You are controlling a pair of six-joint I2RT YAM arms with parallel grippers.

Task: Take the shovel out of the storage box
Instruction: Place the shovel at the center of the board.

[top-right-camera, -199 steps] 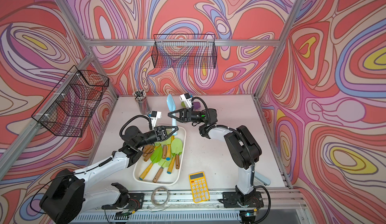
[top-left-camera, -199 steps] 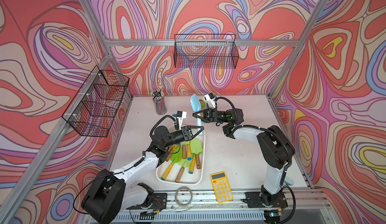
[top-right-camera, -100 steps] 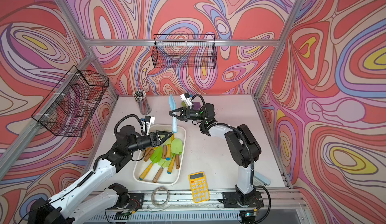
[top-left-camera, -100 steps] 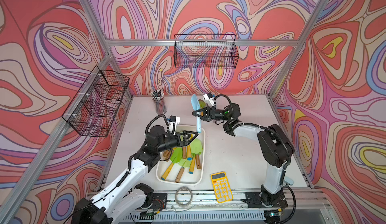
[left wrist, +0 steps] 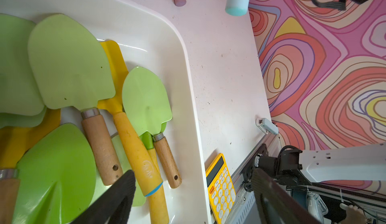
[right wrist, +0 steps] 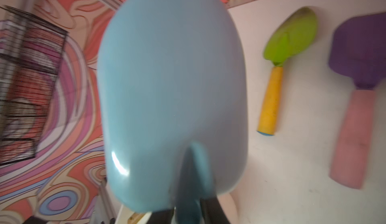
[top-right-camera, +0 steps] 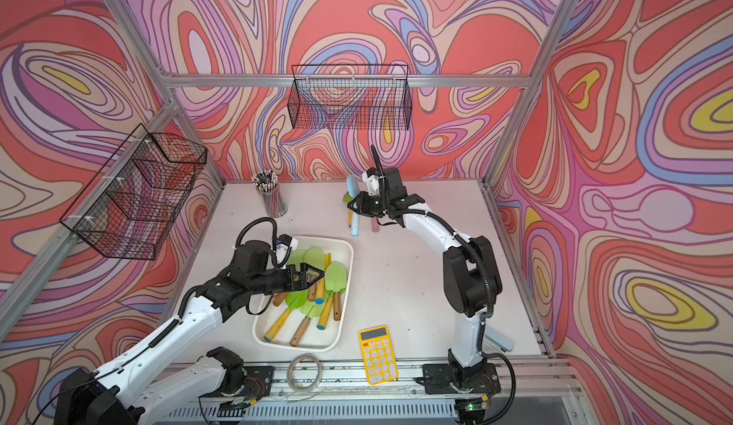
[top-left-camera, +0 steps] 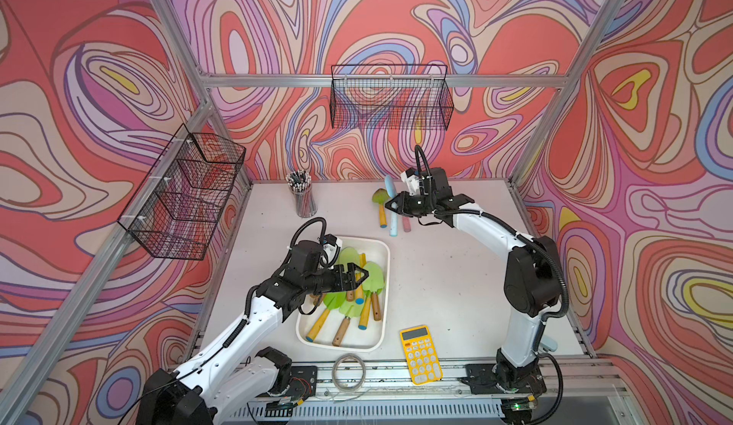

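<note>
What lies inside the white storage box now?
The storage box holds overlapping green shovels with wooden or yellow handles. The open left gripper hangs over them and covers part of the pile in both top views, so no sure count.

The storage box (left wrist: 183,70) is glossy white plastic. A green shovel (left wrist: 71,66) inside has a smooth blade, bare wooden handle and metal collar. The blue shovel (right wrist: 171,87) shines smooth; the worktop (left wrist: 225,66) looks matt and speckled.

Enclosed by swirling red, pink, lilac walls (top-left-camera: 99,85) on aluminium framing (top-left-camera: 277,81); floored with white tabletop (top-left-camera: 448,284) beneath both jaws; hung with black wire baskets (top-left-camera: 388,117) above.
</note>
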